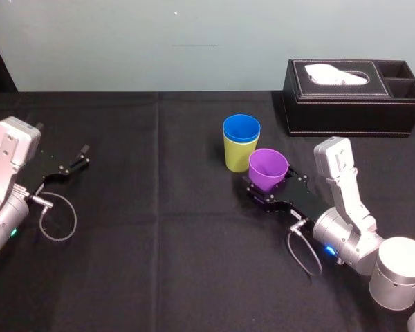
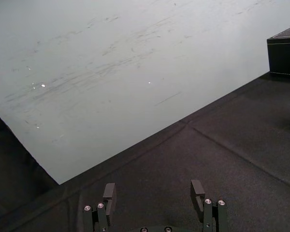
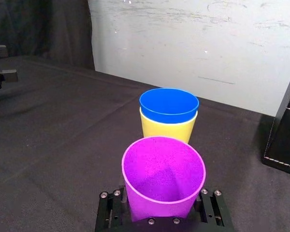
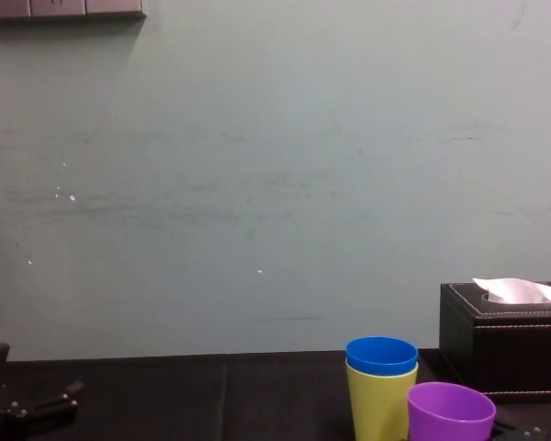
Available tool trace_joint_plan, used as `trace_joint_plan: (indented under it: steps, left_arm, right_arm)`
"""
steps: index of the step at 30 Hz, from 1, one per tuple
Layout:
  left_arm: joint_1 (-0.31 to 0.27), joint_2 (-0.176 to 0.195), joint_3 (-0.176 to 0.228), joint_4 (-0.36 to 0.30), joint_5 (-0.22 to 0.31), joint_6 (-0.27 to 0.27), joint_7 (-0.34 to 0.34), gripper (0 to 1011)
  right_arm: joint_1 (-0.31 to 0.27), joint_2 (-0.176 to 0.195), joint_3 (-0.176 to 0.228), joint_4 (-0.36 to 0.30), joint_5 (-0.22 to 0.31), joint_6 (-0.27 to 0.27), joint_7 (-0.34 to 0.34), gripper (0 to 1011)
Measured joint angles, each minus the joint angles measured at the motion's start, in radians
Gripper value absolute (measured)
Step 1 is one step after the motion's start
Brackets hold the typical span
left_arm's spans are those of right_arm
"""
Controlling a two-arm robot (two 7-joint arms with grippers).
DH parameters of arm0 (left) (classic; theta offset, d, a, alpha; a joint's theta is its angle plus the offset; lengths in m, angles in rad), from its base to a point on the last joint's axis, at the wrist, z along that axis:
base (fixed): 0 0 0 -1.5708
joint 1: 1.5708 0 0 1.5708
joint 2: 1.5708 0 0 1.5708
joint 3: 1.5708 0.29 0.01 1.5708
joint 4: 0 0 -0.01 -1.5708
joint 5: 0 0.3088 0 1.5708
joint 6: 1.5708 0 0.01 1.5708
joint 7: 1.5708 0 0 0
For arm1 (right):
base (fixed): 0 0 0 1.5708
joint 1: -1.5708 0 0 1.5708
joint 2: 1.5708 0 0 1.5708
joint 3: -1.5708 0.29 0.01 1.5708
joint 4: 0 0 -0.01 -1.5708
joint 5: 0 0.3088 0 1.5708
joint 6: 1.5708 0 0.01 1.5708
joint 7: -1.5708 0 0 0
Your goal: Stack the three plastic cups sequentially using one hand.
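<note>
The purple cup point(image 1: 268, 169) stands mouth-up between the fingers of the right gripper point(image 1: 271, 185), which are closed against the lower part of its wall, one on each side. In the right wrist view the purple cup point(image 3: 163, 176) has its base sunk between the two black fingers point(image 3: 209, 207) and nothing inside it. Whether its base touches the worktop point(image 1: 159, 242) cannot be told.

The other two cups are already nested: the blue cup point(image 1: 241, 128) sits inside the yellow-green cup point(image 1: 235, 158), with only a blue band and the rim showing above the yellow-green one. This pair stands upright on the black cloth of the worktop, left of the black leather tissue box point(image 1: 346, 104) and a little nearer the robot than it. The purple cup is nearer the robot again, in front of the tissue box's left end and just beside the nested pair. In the chest view its rim point(image 4: 450, 397) lies lower than the rim of the blue cup point(image 4: 381, 355).

A white tissue pokes out of the top of the tissue box, which stands at the far right of the worktop.

The left gripper point(image 1: 79, 158) is well apart from the tissue box, far to its left across the worktop, with its fingers point(image 2: 109, 192) spread and nothing between them.
</note>
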Motion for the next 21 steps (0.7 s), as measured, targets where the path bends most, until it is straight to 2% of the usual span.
trace_joint_plan:
  steps: [11, 15, 21]
  left_arm:
    - [0.0, 0.0, 0.0, 0.0, 0.0, 0.0, 0.0, 1011]
    - [0.0, 0.0, 0.0, 0.0, 0.0, 0.0, 0.0, 1011]
    - [0.0, 0.0, 0.0, 0.0, 0.0, 0.0, 0.0, 1011]
  right_arm:
    - [-0.003, 0.003, 0.001, -0.009, 0.0, 0.001, 0.0, 716]
    - [-0.015, 0.019, 0.0, -0.066, -0.002, 0.033, 0.0, 716]
    - [-0.021, 0.056, -0.008, -0.176, -0.01, 0.109, 0.008, 716]
